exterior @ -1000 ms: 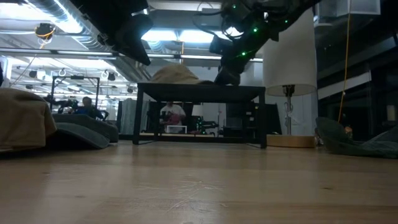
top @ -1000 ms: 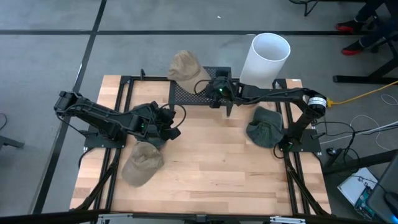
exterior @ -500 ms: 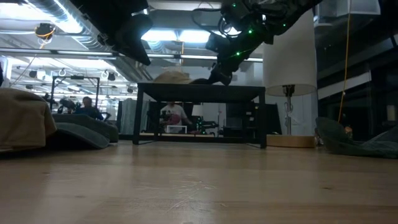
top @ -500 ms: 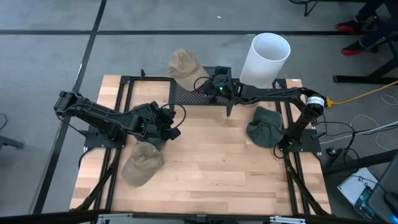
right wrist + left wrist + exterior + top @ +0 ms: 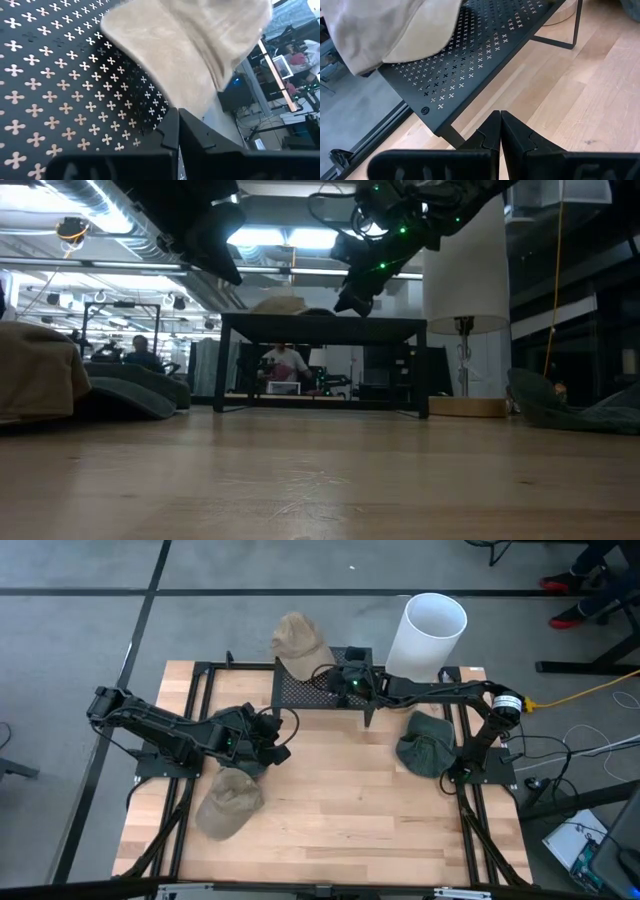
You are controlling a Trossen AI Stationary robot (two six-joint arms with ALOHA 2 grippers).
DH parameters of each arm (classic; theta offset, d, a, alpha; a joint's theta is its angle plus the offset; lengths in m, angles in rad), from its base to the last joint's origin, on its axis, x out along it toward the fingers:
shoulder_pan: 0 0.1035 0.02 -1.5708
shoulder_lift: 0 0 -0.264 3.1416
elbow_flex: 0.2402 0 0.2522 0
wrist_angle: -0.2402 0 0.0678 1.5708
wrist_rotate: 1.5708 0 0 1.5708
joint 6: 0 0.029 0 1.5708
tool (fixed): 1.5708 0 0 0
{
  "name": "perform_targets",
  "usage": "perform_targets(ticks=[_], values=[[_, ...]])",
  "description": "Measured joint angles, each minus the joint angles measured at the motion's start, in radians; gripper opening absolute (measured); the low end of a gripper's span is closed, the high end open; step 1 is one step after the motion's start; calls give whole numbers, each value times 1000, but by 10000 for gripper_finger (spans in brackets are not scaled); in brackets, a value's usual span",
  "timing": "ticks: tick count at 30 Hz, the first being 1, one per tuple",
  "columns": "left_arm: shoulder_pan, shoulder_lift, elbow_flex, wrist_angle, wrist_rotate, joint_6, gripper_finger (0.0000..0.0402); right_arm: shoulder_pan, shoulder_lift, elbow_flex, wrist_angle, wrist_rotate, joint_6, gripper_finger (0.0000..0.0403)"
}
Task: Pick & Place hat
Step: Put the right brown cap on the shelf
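A tan hat (image 5: 298,640) lies on the far left corner of a black perforated stand (image 5: 312,692). Its brim (image 5: 180,55) rests on the stand's top and its crown juts past the far edge. My right gripper (image 5: 177,117) is shut above the stand (image 5: 50,100), its fingertips right at the brim's near edge. My left gripper (image 5: 500,120) is shut and holds nothing. It hangs over the table left of centre (image 5: 283,750), short of the stand (image 5: 485,55). A second tan hat (image 5: 230,802) and a green hat (image 5: 425,740) lie on the table. My right gripper's shut fingertips (image 5: 172,122) stand at the edge of the tan hat's brim (image 5: 197,102), coming in low over the stand from the table's right. Whether they touch the brim, I cannot tell. Nothing is pinched between them.
A tall white cylinder (image 5: 428,632) stands at the back right, beside the stand. Black rails (image 5: 190,730) run along both sides of the wooden table. In the low view, people sit in the room beyond (image 5: 283,365).
The tan hat has slid a little toward the far edge on the stand, and its hump shows lower in the low view. My right gripper has lifted slightly off the stand's top and shifted a little toward the hat.
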Motion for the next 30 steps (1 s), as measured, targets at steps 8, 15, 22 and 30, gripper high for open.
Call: perform_targets(ticks=[8,15,22,30], values=[[0,0,0,0,0,0,6,23,-2,1,-32,36,0,4],[0,0,0,0,-1,4,6,56,-23,-3,-139,44,-12,3],[96,1,59,81,169,196,2,23,-202,-3,-318,-217,155,6],[379,-45,302,58,262,360,2,-25,-347,-1,-323,-370,303,6]])
